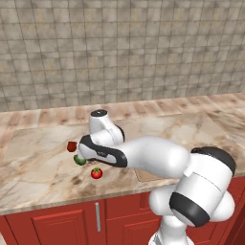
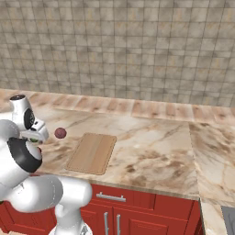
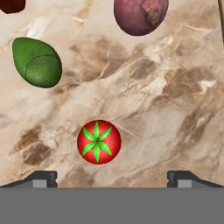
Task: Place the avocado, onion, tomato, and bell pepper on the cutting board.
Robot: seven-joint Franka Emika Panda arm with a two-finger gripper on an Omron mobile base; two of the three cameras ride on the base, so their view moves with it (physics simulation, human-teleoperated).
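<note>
My arm hides most of the cutting board (image 1: 143, 175); the bell pepper (image 3: 11, 5) is cropped. My hand (image 3: 112, 177) hangs wide open, empty, above the tomato (image 3: 99, 141).

This is a kitchen, a rendered one. A marble-patterned tabletop (image 2: 151, 147) in beige and brown runs along a wall of grey-tan stone tiles (image 2: 128, 46), with red cabinet doors (image 1: 52, 225) and metal handles (image 1: 97, 216) beneath. A wooden cutting board (image 2: 92, 153) lies on it, and produce sits nearby: a tomato (image 3: 99, 141), an avocado (image 3: 37, 62) and an onion (image 3: 140, 15).
</note>
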